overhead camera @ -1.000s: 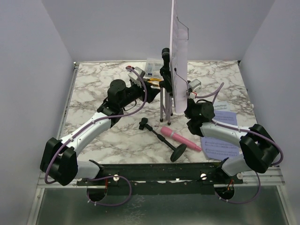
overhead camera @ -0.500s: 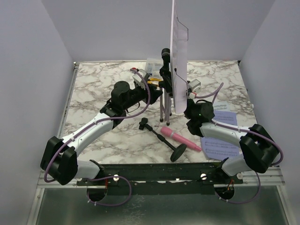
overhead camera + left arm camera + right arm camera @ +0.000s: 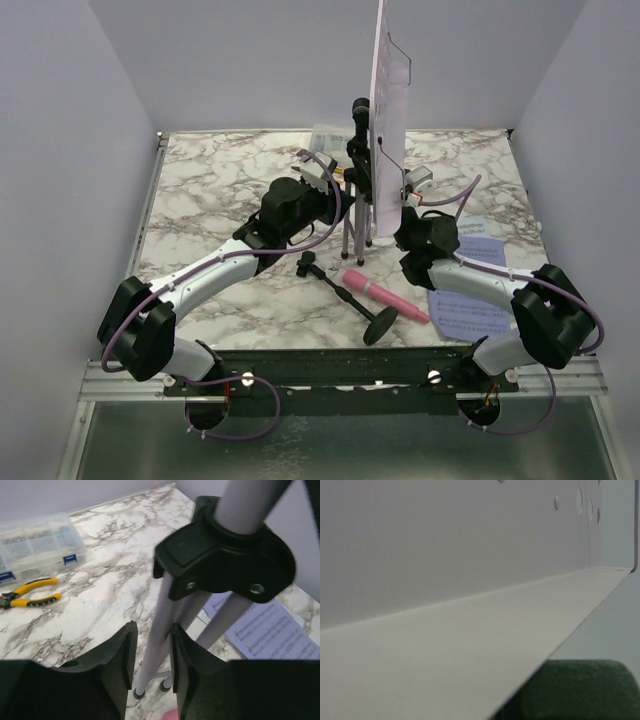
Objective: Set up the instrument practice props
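Note:
The lilac perforated music-stand plate (image 3: 388,120) stands on edge above its lilac and black tripod (image 3: 355,215). My left gripper (image 3: 153,627) is open, with one lilac tripod leg (image 3: 150,660) between its jaws. That leg touches the right finger (image 3: 185,670), and a small gap remains at the left one. My right gripper (image 3: 398,205) is shut on the plate's bottom ledge (image 3: 470,655), with one dark finger (image 3: 580,690) under it. The pink toy microphone (image 3: 385,298) lies on its side with its round base (image 3: 380,327). Two sheet-music pages (image 3: 470,315) (image 3: 472,240) lie flat at the right.
A clear compartment box (image 3: 35,542) and yellow-handled pliers (image 3: 30,595) sit on the marble table (image 3: 200,190) behind the tripod. The white walls close in on three sides. The black tripod hub (image 3: 225,560) hangs just above my left fingers.
My left arm swung right to the tripod and its jaws narrowed around a leg. The plate and tripod shifted slightly right. The right arm barely moved.

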`<state>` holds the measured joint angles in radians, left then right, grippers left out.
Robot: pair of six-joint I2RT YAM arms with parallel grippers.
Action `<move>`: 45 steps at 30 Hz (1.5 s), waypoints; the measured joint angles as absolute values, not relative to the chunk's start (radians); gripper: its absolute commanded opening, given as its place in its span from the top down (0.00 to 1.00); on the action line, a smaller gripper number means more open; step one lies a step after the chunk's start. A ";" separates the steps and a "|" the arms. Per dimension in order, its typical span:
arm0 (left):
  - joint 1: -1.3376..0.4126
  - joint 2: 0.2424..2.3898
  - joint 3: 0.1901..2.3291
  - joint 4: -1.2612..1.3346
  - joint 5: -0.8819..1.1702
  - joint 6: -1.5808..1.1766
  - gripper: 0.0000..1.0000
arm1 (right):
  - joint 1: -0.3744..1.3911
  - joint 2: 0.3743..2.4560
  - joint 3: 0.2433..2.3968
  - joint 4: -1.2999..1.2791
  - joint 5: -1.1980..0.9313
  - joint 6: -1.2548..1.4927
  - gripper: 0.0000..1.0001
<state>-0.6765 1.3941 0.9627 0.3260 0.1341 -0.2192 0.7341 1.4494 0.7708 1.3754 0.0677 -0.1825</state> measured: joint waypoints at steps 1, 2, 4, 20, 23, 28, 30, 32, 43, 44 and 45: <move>-0.685 1.400 0.971 0.319 0.106 -0.219 0.53 | 0.731 1.449 0.771 1.375 0.071 -0.183 0.99; -0.689 1.412 0.984 0.311 0.067 -0.220 0.51 | 0.727 1.450 0.772 1.375 0.074 -0.183 0.99; -0.691 1.425 0.996 0.305 0.039 -0.223 0.46 | 0.723 1.454 0.773 1.377 0.081 -0.183 1.00; -0.660 1.463 1.023 0.327 0.114 -0.258 0.61 | 0.709 1.466 0.765 1.412 0.090 -0.130 0.99; -0.660 1.446 1.009 0.326 0.102 -0.224 0.61 | 0.709 1.478 0.766 1.427 0.057 -0.117 1.00; -0.638 1.406 0.982 0.311 0.117 -0.203 0.64 | 0.710 1.513 0.786 1.448 -0.018 -0.079 0.99; -0.618 1.393 0.976 0.302 0.145 -0.205 0.64 | 0.715 1.526 0.796 1.451 -0.032 -0.070 1.00; -0.599 1.383 0.970 0.297 0.173 -0.205 0.64 | 0.722 1.537 0.805 1.452 -0.046 -0.060 0.99; -0.504 1.333 0.952 0.285 0.112 -0.149 0.61 | 0.741 1.608 0.874 1.480 -0.102 -0.007 1.00; -0.498 1.331 0.952 0.284 0.107 -0.145 0.60 | 0.741 1.610 0.873 1.483 -0.104 -0.005 0.99; -0.493 1.330 0.952 0.282 0.105 -0.144 0.60 | 0.741 1.610 0.871 1.483 -0.104 -0.002 0.99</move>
